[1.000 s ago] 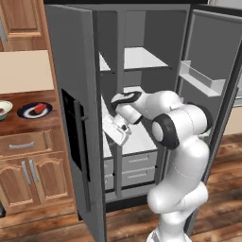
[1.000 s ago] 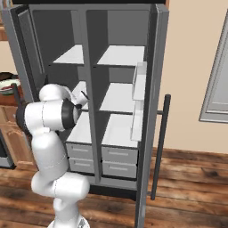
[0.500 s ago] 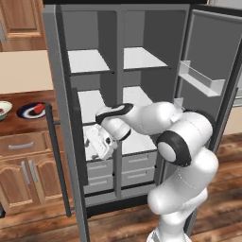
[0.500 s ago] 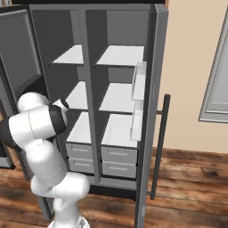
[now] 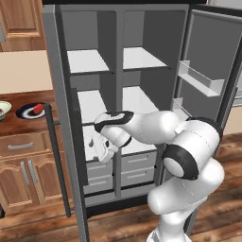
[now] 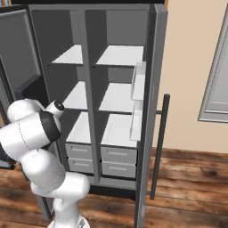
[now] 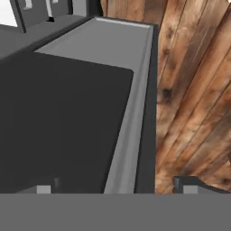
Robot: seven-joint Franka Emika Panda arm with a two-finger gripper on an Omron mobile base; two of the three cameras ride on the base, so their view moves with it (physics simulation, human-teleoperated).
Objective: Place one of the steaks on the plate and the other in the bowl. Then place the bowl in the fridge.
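While both doors hang open, this is how it stands.

Fridge (image 5: pixel 142 56): both doors are swung wide, the white shelves are bare, and nothing of the task sits inside as far as I can see.

Arm (image 5: pixel 189 156): it reaches down and left from the base, low in front of the left half of the fridge.

Left door (image 5: pixel 64 118): its inner edge is just beside the gripper; the hand view looks along this edge toward the wood floor (image 7: pixel 194 90).

Plate (image 5: pixel 29 112): on the counter left of the fridge, with a steak (image 5: pixel 38 108) lying on it, so that step looks done.

Bowl (image 5: pixel 4 110): at the left edge of the same counter, near the plate, with something reddish inside that I take for the other steak, though it is too small to be sure.

Gripper (image 5: pixel 97 150): fingers spread wide, holding nothing.

Left to do: by my reckoning, fetch the bowl and set it on a fridge shelf.
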